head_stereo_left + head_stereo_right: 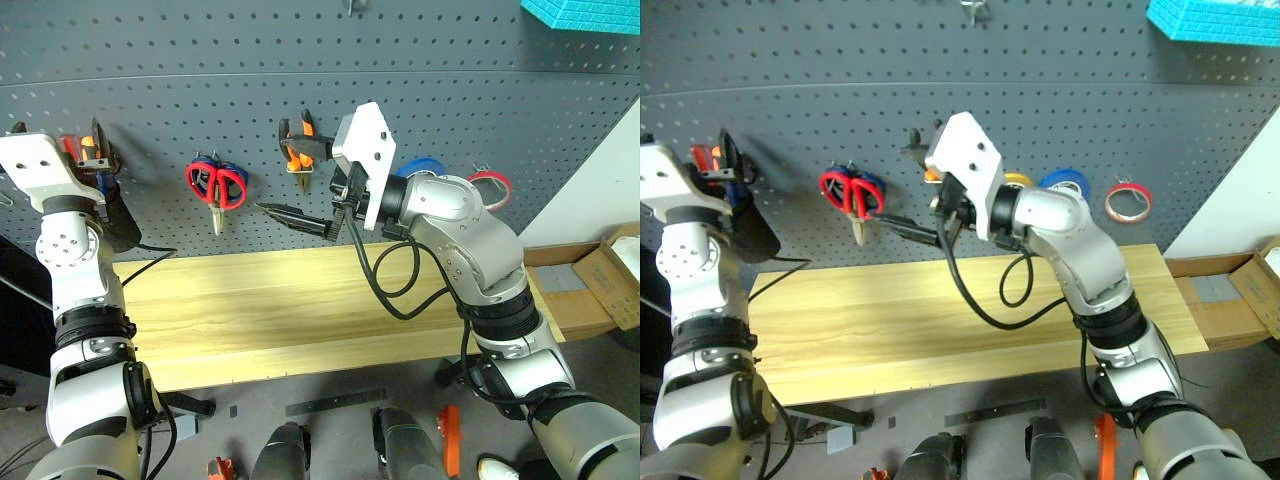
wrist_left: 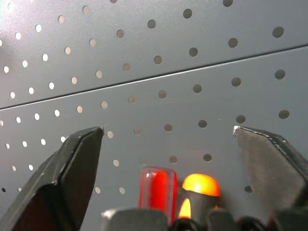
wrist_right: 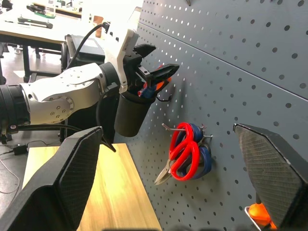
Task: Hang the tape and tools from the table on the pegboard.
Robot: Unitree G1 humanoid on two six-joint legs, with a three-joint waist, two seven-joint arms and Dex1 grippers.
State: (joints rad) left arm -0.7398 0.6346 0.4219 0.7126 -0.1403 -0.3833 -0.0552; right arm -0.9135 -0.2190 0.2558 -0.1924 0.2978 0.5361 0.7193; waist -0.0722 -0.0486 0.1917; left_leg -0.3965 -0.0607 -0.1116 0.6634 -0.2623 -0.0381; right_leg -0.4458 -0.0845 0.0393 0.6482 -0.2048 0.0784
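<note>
The long light wood-grain surface [image 1: 300, 310] stands against the large dark grey perforated metal pegboard [image 1: 200, 90], its matte panels dotted with a regular grid of small round holes and split by a thin horizontal seam. A brown cardboard box [image 1: 610, 275] sits beyond the surface's right end, and a turquoise ribbed block [image 1: 585, 14] shows at the top right.

On the pegboard hang the glossy red-handled scissors [image 1: 218, 190], overlapping a blue-handled pair [image 3: 204, 156] on one metal hook, blades pointing down. To their right are the orange-and-black-handled pliers [image 1: 298, 145], then a yellow roll and a blue roll, and furthest right the thin red ring of tape [image 1: 490, 186] with its pale inner edge.

At the far left a black round cup [image 3: 131, 115] is mounted on the pegboard. The left gripper [image 3: 154, 61] sits at its mouth with its dark wedge-shaped fingers spread wide, holding nothing; between them stands the slim screwdriver's translucent red handle [image 2: 158, 188] beside an orange rounded handle tip [image 2: 200, 185].

The right gripper [image 1: 300, 215] hovers over the surface near the pegboard, pointing left, its textured black fingers fully apart and empty.
</note>
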